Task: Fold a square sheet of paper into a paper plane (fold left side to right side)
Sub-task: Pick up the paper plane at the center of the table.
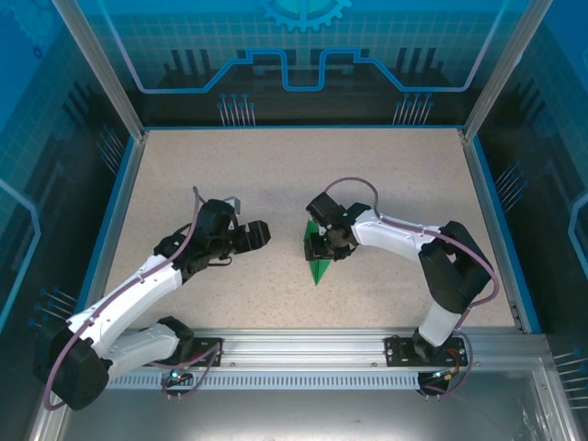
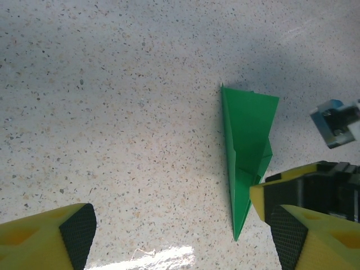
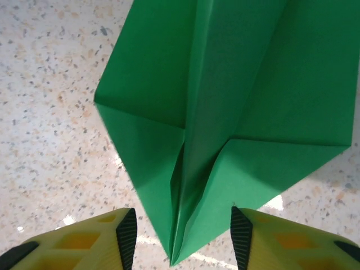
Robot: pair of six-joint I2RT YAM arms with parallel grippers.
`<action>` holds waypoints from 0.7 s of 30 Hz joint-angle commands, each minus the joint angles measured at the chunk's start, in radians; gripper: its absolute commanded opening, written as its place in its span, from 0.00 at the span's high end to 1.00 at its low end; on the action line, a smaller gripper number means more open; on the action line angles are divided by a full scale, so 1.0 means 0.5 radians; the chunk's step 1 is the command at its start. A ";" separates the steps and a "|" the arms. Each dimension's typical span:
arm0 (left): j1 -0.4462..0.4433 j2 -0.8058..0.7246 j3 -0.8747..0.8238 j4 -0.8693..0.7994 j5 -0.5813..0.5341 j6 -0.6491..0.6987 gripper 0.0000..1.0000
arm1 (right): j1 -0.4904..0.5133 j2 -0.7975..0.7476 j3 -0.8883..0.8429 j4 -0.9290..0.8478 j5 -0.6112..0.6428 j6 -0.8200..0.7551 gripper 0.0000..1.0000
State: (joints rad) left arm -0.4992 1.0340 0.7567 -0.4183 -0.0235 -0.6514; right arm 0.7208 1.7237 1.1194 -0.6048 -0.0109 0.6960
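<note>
The square sheet of paper (image 1: 318, 264) lies on the table, folded into a narrow green dart shape with a centre crease and flaps (image 3: 225, 84). My right gripper (image 3: 184, 233) is low over the dart's near end and is closing. Its pads straddle the creased spine with a gap on both sides, though the right pad's tip (image 3: 241, 225) is close to a flap's edge. My left gripper (image 2: 183, 236) is open with nothing between its fingers, and hovers over bare table left of the paper (image 2: 247, 129). The right gripper's yellow finger (image 2: 298, 188) meets the paper's lower edge there.
The speckled tabletop (image 1: 276, 175) is bounded by a blue rim and patterned enclosure walls (image 1: 119, 184). Both arm bases are bolted to the metal rail (image 1: 303, 349) at the near edge. The left arm (image 1: 147, 276) reaches in from the lower left, and the right arm (image 1: 450, 266) bends in from the right.
</note>
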 commanded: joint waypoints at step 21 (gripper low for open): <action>0.033 -0.263 0.011 -0.125 0.041 0.217 0.01 | -0.237 0.539 0.802 -0.508 0.240 -0.167 1.00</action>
State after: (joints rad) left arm -0.4927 0.9394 0.7563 -0.4522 -0.0216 -0.5983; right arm 0.6647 1.9427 1.4307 -0.7589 0.0616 0.6613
